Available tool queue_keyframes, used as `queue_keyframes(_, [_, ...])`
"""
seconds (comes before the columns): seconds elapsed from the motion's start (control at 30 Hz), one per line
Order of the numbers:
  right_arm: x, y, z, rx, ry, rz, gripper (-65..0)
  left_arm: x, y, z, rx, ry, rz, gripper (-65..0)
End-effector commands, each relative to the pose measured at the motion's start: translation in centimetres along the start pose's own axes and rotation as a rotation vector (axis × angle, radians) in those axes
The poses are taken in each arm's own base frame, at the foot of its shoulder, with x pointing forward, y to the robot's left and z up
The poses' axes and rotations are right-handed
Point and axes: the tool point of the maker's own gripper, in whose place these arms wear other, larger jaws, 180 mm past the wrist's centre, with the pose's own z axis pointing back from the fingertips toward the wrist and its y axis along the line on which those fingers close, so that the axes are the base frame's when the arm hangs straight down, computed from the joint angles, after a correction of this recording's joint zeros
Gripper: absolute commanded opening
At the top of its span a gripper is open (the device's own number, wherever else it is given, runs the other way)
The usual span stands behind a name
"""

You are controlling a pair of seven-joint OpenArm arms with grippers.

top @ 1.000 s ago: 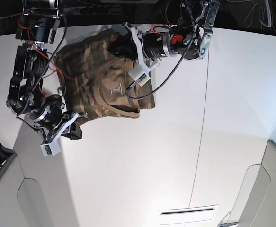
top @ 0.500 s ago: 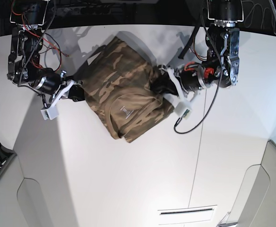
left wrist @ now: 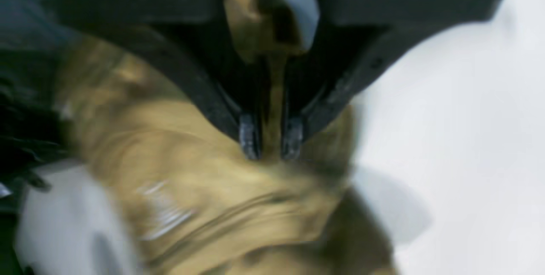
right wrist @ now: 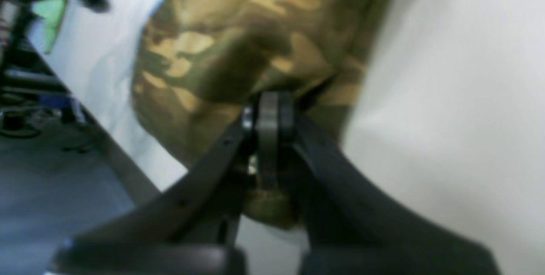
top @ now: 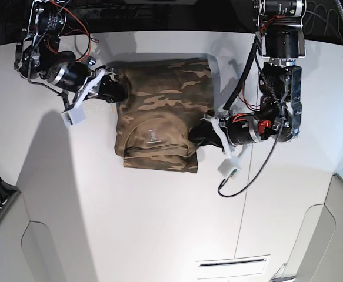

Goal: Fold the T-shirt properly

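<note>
The camouflage T-shirt (top: 159,100) lies as a folded rectangle on the white table (top: 159,223), collar and small white label (top: 153,136) toward the near side. My left gripper (top: 197,134) is at its near right corner, shut on a bunch of the cloth. In the left wrist view that gripper (left wrist: 271,138) has tan fabric (left wrist: 204,190) pinched between its fingertips (left wrist: 250,136). My right gripper (top: 117,91) holds the far left corner. In the right wrist view that gripper (right wrist: 268,109) is shut tight on the T-shirt (right wrist: 238,32) edge.
A seam (top: 253,147) runs down the table under the left arm. A slot (top: 233,261) sits near the front edge. The table's left edge (top: 18,170) drops to a cluttered floor. Red and black cables (top: 259,100) hang off both arms.
Both arms swung the held T-shirt round from the far left toward the middle. It went from a slanted, bunched bundle to a squared rectangle on the table.
</note>
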Motion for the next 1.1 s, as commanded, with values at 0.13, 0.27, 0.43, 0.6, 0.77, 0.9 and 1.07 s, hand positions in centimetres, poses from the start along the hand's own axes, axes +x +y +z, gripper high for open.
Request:
queue_keyframes(0.13, [3.4,-0.1,4.0,-0.005,-0.103,0.023,-65.0,0.5,1.4,6.9,0.108,-0.098,-0.074,-56.0])
queue_keyframes(0.27, [5.0,-0.7,7.4,-0.03,-0.181,0.045,-65.0,-1.7,2.5,11.9,0.207,-0.102,-0.075,-56.0])
queue_keyframes(0.43, [2.7,-4.3,10.9,-0.156,-0.124,0.028,-65.0,-5.9,3.2,16.4,0.285,-0.076,0.011,-56.0])
queue_keyframes(0.6, [-2.0,-5.6,13.0,-0.218,-0.015,-0.025,-65.0,-11.8,3.7,20.1,0.361,0.009,0.145,-56.0])
queue_keyframes(0.77, [-7.6,-5.8,14.4,-0.264,0.128,-0.089,-65.0,-17.8,2.5,22.9,0.394,0.126,0.258,-56.0])
queue_keyframes(0.9, [-10.8,-5.5,15.4,-0.285,0.203,-0.129,-65.0,-22.0,0.9,24.3,0.395,0.228,0.33,-56.0])
queue_keyframes(1.07, [-13.8,-5.4,16.7,-0.322,0.291,-0.159,-65.0,-27.0,0.5,26.5,0.45,0.372,0.397,-56.0])
